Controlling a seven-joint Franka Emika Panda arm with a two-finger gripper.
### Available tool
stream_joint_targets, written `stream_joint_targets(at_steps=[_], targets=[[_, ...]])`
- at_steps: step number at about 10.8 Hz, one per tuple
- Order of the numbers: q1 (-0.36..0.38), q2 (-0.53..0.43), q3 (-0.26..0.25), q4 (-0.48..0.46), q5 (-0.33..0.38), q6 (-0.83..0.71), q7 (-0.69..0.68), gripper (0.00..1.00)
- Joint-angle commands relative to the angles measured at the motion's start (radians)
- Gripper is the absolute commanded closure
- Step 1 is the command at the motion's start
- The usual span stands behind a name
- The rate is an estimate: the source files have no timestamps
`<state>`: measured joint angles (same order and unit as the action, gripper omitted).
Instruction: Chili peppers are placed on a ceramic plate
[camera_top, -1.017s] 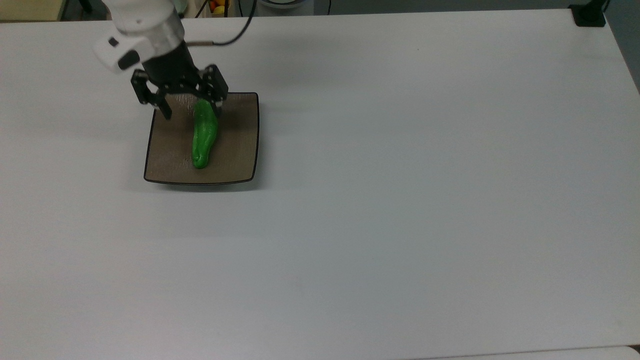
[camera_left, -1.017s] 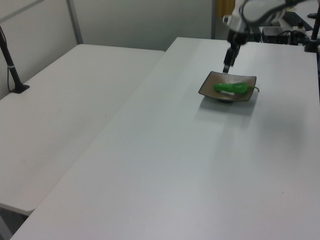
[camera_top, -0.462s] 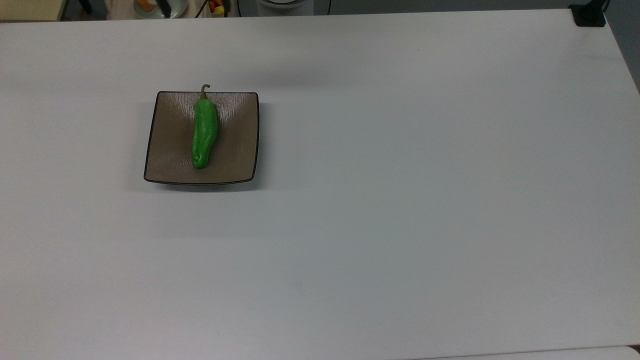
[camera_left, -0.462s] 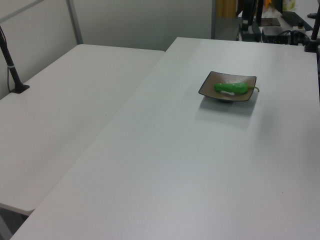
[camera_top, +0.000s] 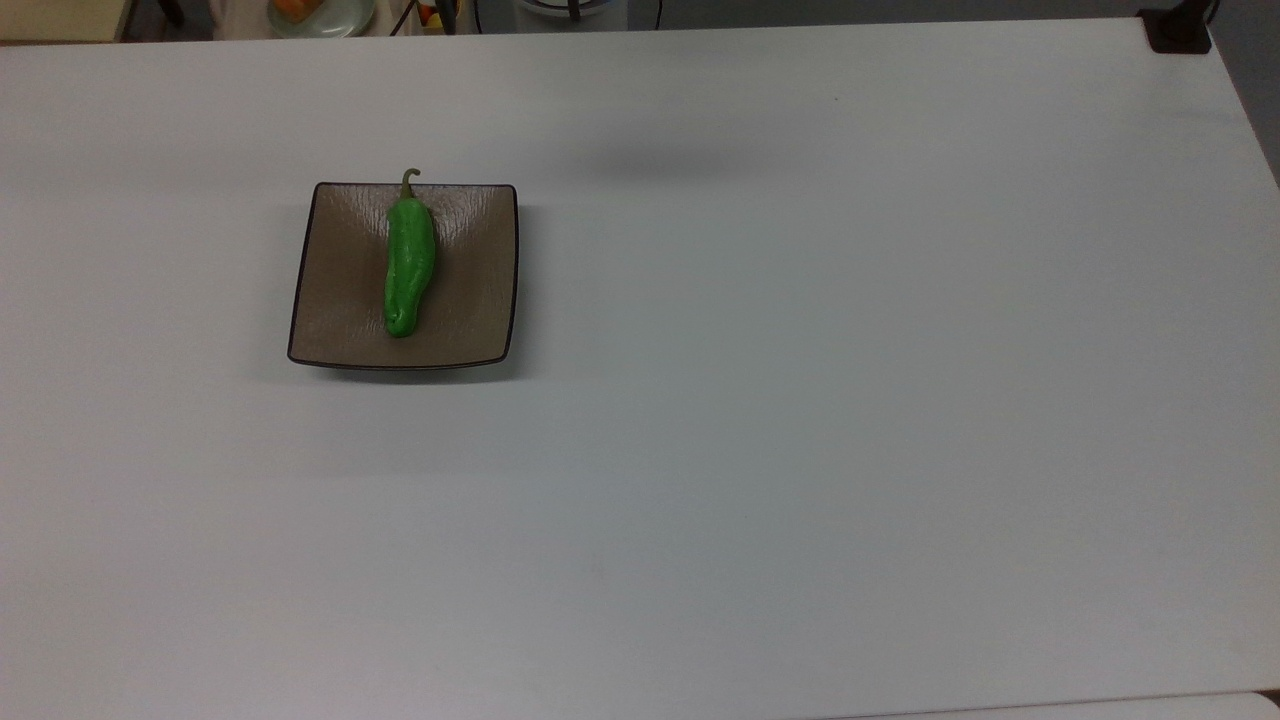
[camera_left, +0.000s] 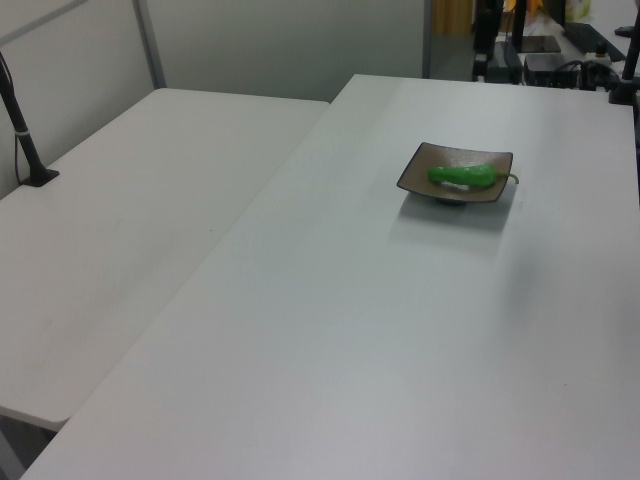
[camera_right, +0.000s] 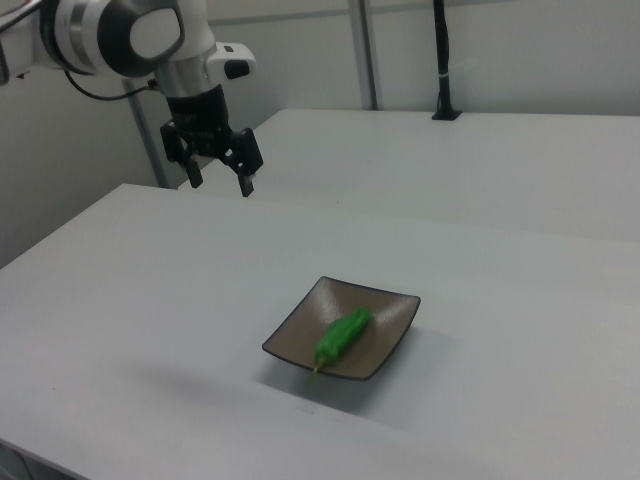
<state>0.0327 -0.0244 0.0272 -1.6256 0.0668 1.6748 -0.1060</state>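
Upper left of right view: gripper (camera_right: 219, 183) spread open, holding nothing, well apart from ceramic plate (camera_right: 297, 334); chili pepper (camera_right: 342, 335) lies inside plate's rim.

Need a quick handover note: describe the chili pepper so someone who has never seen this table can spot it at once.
On the big white table, find the square brown ceramic plate near the top view's left. The chili pepper lies along its middle, stem just over the far rim. It is the one glossy bright-green thing, and the open claw is raised well away from it.
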Motion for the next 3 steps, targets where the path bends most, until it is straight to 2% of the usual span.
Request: stream_joint_targets(at_steps=[1,3], targets=[[0.016,-0.005,0.002,-0.066,-0.016,0.108,0.005,0.00],[0.016,0.003,0.002,-0.062,-0.012,0.111,0.009,0.00]])
